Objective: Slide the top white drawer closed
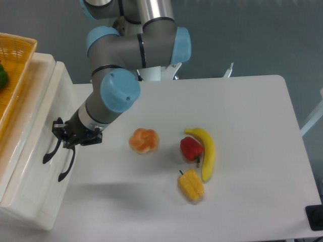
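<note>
White cabinet front [35, 176] at the left table edge holds the top white drawer [38, 138], pushed flush. Gripper [59, 135] sits at its black handle [50, 151]; finger spacing cannot be determined. Basket [15, 85] on top is cropped.

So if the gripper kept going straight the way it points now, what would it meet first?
The gripper points left, at the cabinet front. It would first meet the top white drawer by its black handle; it looks to be at the drawer already, though one view leaves contact unclear.
</note>
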You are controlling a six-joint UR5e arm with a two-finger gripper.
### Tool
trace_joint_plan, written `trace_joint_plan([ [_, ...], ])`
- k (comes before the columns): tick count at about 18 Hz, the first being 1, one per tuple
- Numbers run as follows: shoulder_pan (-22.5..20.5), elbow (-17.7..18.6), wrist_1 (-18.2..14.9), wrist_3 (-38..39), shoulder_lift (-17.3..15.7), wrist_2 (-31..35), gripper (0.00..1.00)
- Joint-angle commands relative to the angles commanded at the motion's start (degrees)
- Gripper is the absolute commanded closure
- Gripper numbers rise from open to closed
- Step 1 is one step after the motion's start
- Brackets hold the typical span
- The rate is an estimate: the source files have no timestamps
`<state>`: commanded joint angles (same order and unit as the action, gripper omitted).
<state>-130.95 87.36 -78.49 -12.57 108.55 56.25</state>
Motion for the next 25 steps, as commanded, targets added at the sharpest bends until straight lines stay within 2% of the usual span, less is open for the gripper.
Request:
trace_joint_plan([
  [2,-2.5,-0.3,0.0,0.0,-0.2,0.0,0.55],
  [3,-3.7,-0.6,0.1,-0.1,-0.2,0.1,0.44],
  [4,-4.9,-1.1,-0.1,-0.2,-0.2,0.5,0.06],
  [5,-6.0,-1.1,0.0,-0.2,-0.4,1.7,0.00],
  [9,-11.0,-1.4,1.4,-0.8,-1.5,7.5,0.00],
  [11,-12.9,-1.5,4.7,-2.9,-1.3,14.6,0.00],
  [15,-14.5,-1.7,6.3,-8.4,-1.1,28.9,0.00],
  [18,-16.4,-1.7,5.9,-20.4,-1.4,35.7,0.00],
  [25,-26.5,-1.6,5.9,-49.3,-1.6,35.9,0.00],
])
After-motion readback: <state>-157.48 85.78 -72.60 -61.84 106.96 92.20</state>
